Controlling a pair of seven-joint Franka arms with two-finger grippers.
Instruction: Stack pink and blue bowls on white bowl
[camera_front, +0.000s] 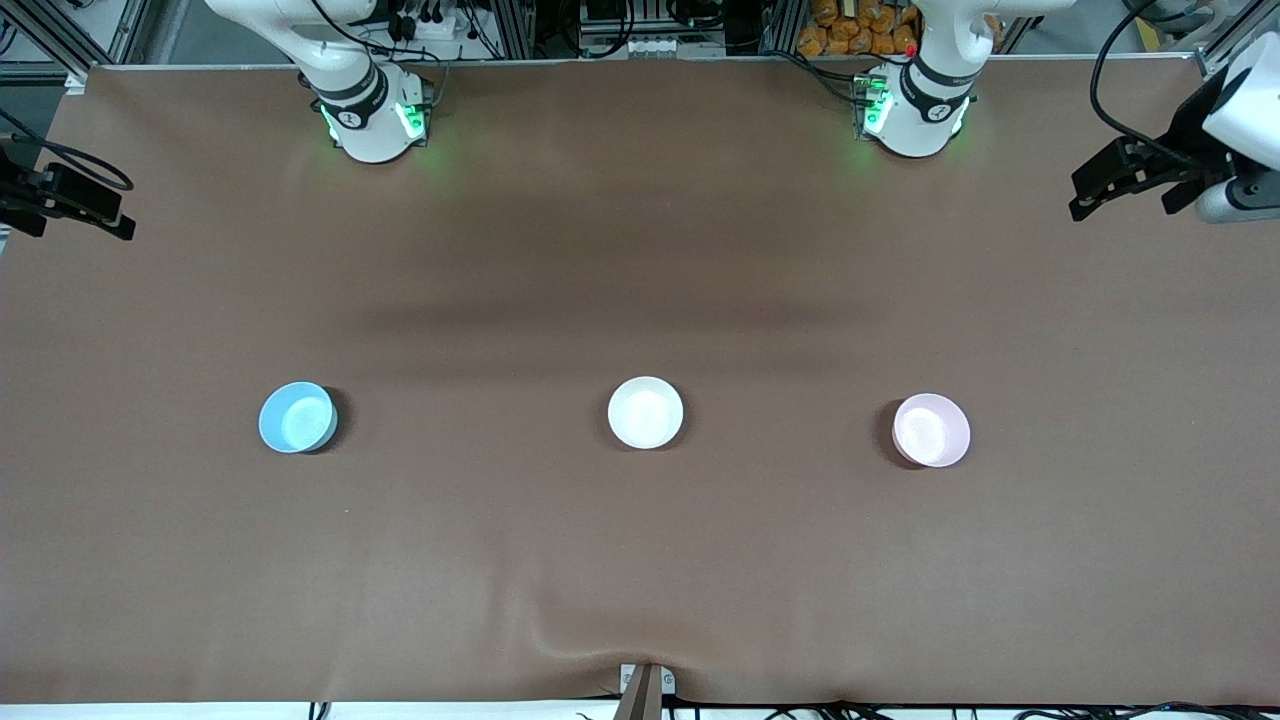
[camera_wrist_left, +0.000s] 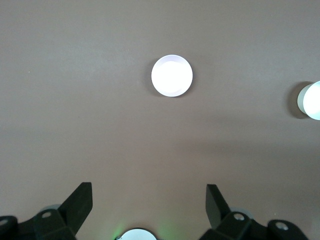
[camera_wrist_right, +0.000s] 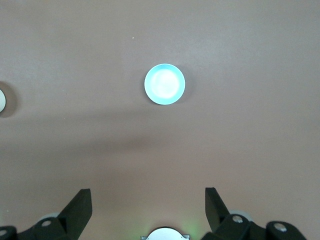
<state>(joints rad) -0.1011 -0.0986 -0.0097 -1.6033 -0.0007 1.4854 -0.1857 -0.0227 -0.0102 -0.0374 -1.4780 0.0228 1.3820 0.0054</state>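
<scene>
The brown paper-covered table (camera_front: 640, 560) carries three small round glossy bowls in a row, well apart from one another, each resting upright and separate. Nearest the front camera of the three, by a slight margin, is the pale pink bowl (camera_front: 931, 430), toward the left arm's end of the table. The light sky-blue bowl (camera_front: 297, 417) sits toward the right arm's end. The plain white bowl (camera_front: 645, 412) stands between them at the middle of the row, marginally farther from the front camera. No bowl is nested in another: as judged from this layout, no stacking step is complete, and both transfers remain, the pink bowl onto the white bowl and the blue bowl onto the resulting stack. Farther up, both arms are raised and drawn out to the table's ends. The left gripper (camera_front: 1085, 205) hangs over the table edge at the left arm's end; its wrist view looks straight down on the pink bowl (camera_wrist_left: 172, 75), with the white bowl (camera_wrist_left: 311, 100) at the frame edge, and shows the fingers (camera_wrist_left: 80, 202) spread wide with nothing between them. The right gripper (camera_front: 120, 225) hangs over the edge at the right arm's end; its wrist view is centred on the blue bowl (camera_wrist_right: 164, 84), and its fingers (camera_wrist_right: 80, 206) are likewise spread and empty. Neither gripper is near any bowl.
</scene>
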